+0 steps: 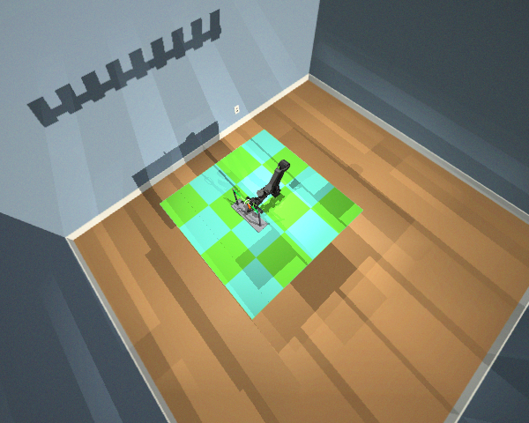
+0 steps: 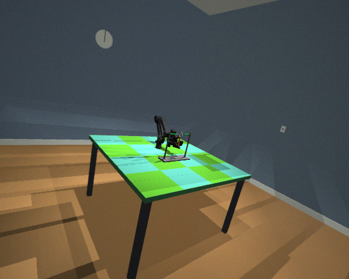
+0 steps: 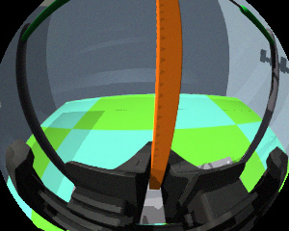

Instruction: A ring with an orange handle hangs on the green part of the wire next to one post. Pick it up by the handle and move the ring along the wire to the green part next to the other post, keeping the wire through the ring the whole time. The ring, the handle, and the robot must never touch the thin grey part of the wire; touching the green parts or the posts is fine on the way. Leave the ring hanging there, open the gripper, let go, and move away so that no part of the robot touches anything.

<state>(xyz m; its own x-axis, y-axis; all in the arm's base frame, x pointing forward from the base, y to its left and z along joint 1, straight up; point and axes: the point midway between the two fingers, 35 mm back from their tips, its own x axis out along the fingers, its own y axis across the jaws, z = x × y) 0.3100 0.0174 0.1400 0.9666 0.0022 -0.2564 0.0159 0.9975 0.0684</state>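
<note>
Guiding the ring (image 1: 247, 201) (image 2: 181, 133) around mid-wire (image 1: 238, 193) (image 2: 174, 133) (image 3: 42, 19), gripper (image 1: 251, 206) (image 2: 178, 143) (image 3: 155, 145) clamped on the orange handle (image 1: 249, 207) (image 2: 178, 139) (image 3: 169, 72); next, likely, ease along without touching grey.

A green-and-turquoise checkered table (image 1: 230, 262) (image 2: 188, 176) (image 3: 127, 113) under a grey base plate (image 1: 258, 228) (image 2: 176, 158).
</note>
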